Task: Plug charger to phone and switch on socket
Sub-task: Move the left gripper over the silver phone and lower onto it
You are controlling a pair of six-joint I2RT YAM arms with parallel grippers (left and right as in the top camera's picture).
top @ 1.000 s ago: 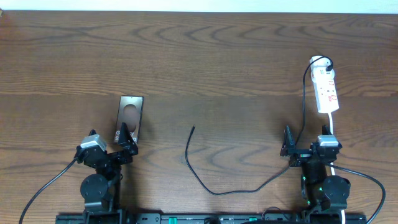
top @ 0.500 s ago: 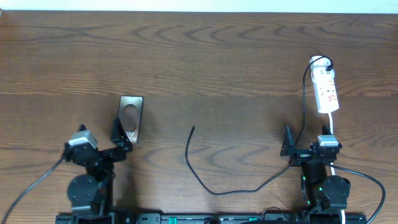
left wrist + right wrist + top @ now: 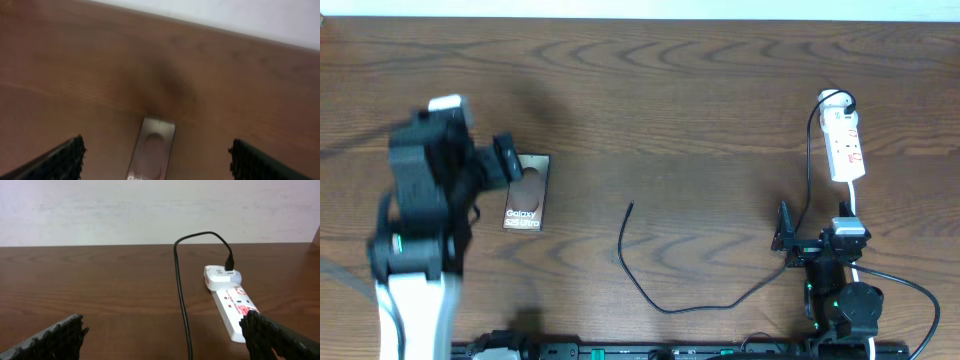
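**Opening step: going for the phone**

Poised with the left gripper (image 3: 508, 162) over the far end of the phone (image 3: 525, 195), jaws spread wide, holding nothing. Clearly hovering rather than touching, since the wrist view shows the phone well below the jaws. Parked low at the near edge with the right gripper (image 3: 782, 238), likewise agape and empty, well short of the socket (image 3: 845, 147). Lying loose between both: the charger (image 3: 650, 290), plug tip (image 3: 631, 206) well apart from the phone. Next, by judgement: steady the phone, fetch the plug tip, align it squarely with the port. Then press the socket's switch.
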